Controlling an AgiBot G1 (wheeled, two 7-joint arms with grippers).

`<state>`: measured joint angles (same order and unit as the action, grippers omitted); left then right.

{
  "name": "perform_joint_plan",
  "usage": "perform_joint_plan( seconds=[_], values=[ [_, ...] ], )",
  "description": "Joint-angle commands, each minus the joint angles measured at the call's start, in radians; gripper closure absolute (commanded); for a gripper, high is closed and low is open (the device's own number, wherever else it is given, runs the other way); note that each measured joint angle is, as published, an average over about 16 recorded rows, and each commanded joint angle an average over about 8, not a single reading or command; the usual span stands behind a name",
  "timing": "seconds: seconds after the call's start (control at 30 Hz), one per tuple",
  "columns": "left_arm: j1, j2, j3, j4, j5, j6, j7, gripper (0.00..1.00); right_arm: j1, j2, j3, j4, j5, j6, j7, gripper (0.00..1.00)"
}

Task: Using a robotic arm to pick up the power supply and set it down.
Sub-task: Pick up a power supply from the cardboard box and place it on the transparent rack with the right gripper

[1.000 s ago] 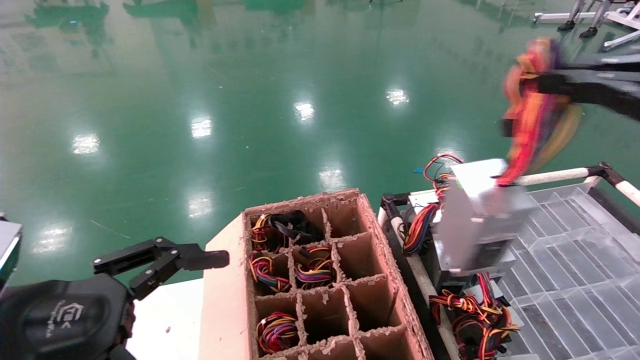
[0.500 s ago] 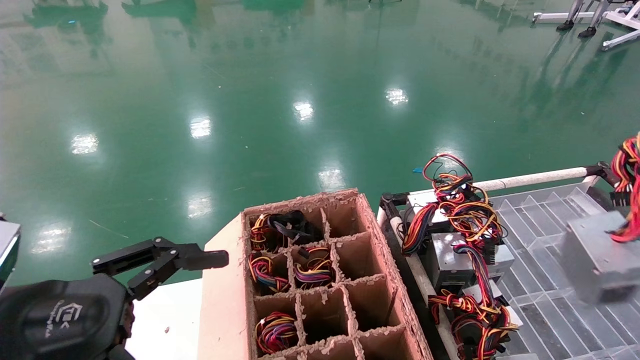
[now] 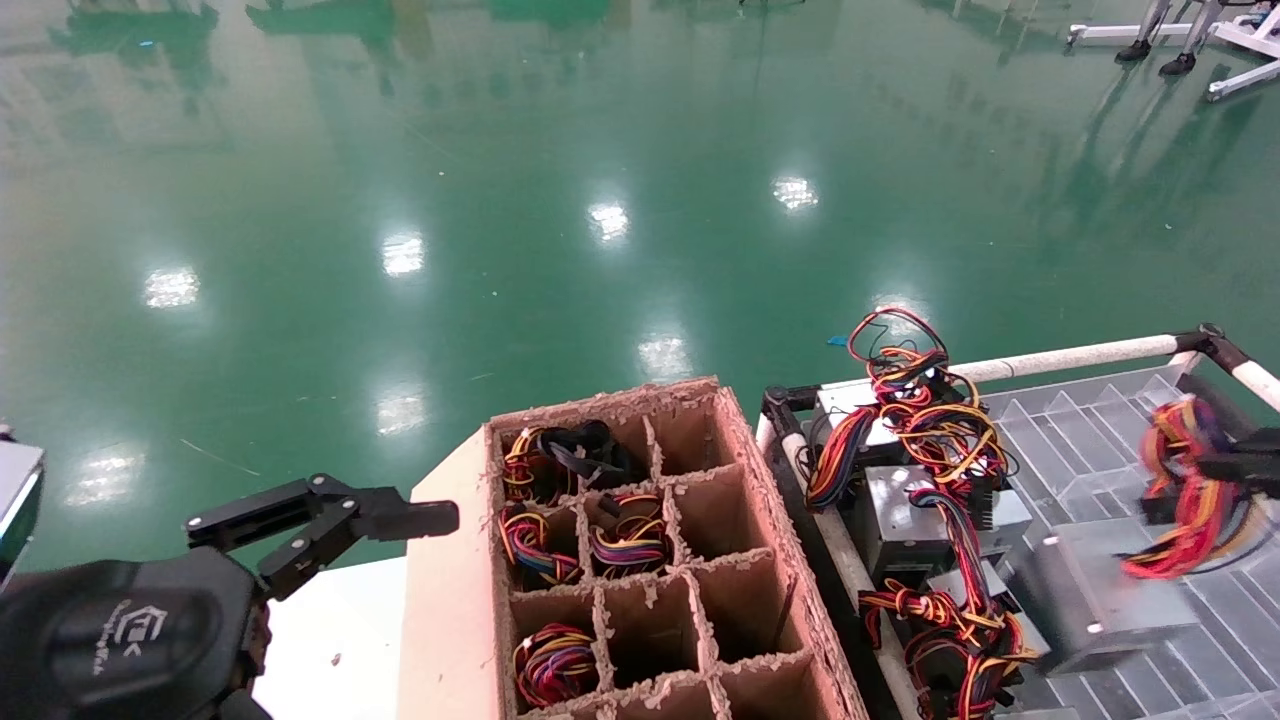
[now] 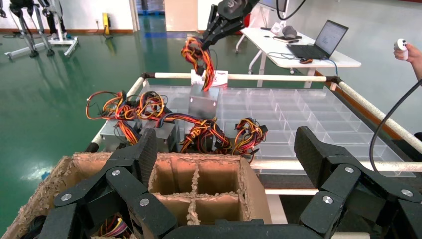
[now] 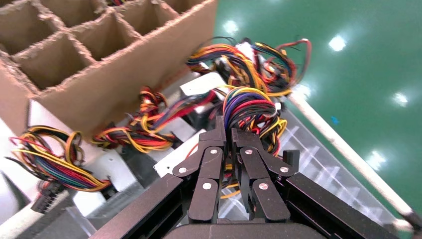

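The power supply [image 3: 1110, 600], a silver-grey metal box, hangs tilted by its wires low over the clear tray [image 3: 1120, 450]; whether it touches the tray I cannot tell. My right gripper [image 3: 1240, 465] is shut on its red, yellow, orange and purple wire bundle [image 3: 1185, 500]. In the right wrist view the gripper [image 5: 226, 132] pinches the wire bundle [image 5: 246, 107] between closed fingers. From the left wrist view the power supply [image 4: 204, 102] dangles under the right gripper [image 4: 216, 32]. My left gripper [image 4: 226, 149] stands open and idle beside the cardboard box.
A cardboard box [image 3: 745, 470] with divider cells, some holding wire bundles, stands in the middle. Other power supplies with tangled wires [image 3: 900, 500] lie stacked at the tray's left side. A white rail [image 3: 1080, 353] rims the cart. A table with a laptop [image 4: 323, 40] stands behind.
The right gripper has swung the power supply from high above the stacked units to the right and then down. It now hangs low over the clear tray. The left arm has not moved.
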<state>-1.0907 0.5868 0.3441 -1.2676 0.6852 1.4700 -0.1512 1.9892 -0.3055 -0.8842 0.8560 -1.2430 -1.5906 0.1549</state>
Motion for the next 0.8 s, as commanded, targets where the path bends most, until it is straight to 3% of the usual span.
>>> perform_joint_plan(
  seconds=[0.03,0.37,0.8],
  values=[
    [0.000,0.000,0.000,0.000,0.000,0.000,0.000,0.00,-0.003,-0.009,-0.027,-0.008,0.016,0.001,-0.005,1.00],
    [0.000,0.000,0.000,0.000,0.000,0.000,0.000,0.00,-0.025,-0.056,-0.111,-0.104,0.070,0.011,-0.036,1.00],
    [0.000,0.000,0.000,0.000,0.000,0.000,0.000,0.00,-0.079,-0.046,-0.159,-0.232,0.146,0.019,-0.095,1.00]
  ],
)
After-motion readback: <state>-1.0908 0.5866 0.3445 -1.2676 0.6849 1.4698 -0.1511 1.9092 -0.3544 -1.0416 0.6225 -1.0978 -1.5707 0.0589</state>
